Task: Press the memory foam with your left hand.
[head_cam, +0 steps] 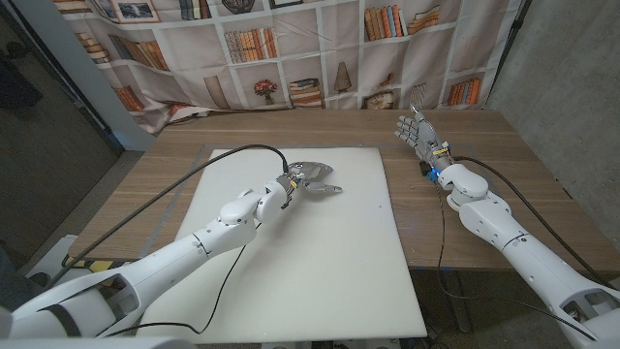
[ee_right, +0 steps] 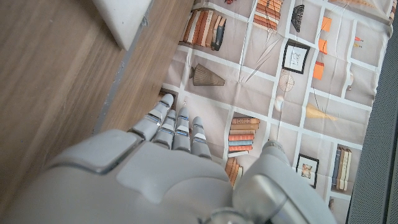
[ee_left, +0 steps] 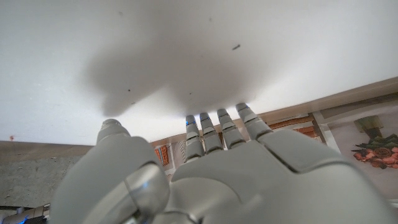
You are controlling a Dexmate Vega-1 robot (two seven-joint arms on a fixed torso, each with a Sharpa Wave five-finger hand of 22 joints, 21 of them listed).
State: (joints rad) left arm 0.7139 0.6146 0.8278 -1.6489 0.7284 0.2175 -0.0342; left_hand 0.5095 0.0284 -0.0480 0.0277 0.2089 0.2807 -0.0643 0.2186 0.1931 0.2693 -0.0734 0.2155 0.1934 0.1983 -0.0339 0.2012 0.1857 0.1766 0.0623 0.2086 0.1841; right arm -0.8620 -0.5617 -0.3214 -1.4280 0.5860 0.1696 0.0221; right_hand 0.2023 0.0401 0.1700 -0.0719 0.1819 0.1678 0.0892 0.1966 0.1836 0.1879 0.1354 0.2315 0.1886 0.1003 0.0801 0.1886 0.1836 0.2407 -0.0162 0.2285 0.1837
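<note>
A large white slab of memory foam (head_cam: 310,242) covers the middle of the wooden table (head_cam: 455,233). My left hand (head_cam: 312,180) is over the foam's far part, fingers stretched out and apart, holding nothing. From the head view I cannot tell whether it touches the foam. In the left wrist view the left hand (ee_left: 211,168) is close to the white foam (ee_left: 186,50) and casts a soft shadow on it. My right hand (head_cam: 418,132) stands at the table's far right, off the foam, fingers extended. The right wrist view shows a corner of the foam (ee_right: 127,18) beyond the right hand (ee_right: 174,168).
A curtain printed with bookshelves (head_cam: 291,48) hangs behind the table. A black cable (head_cam: 194,179) runs across the foam's left side along my left arm. Another cable (head_cam: 528,208) lies along my right arm. Bare wood shows on either side of the foam.
</note>
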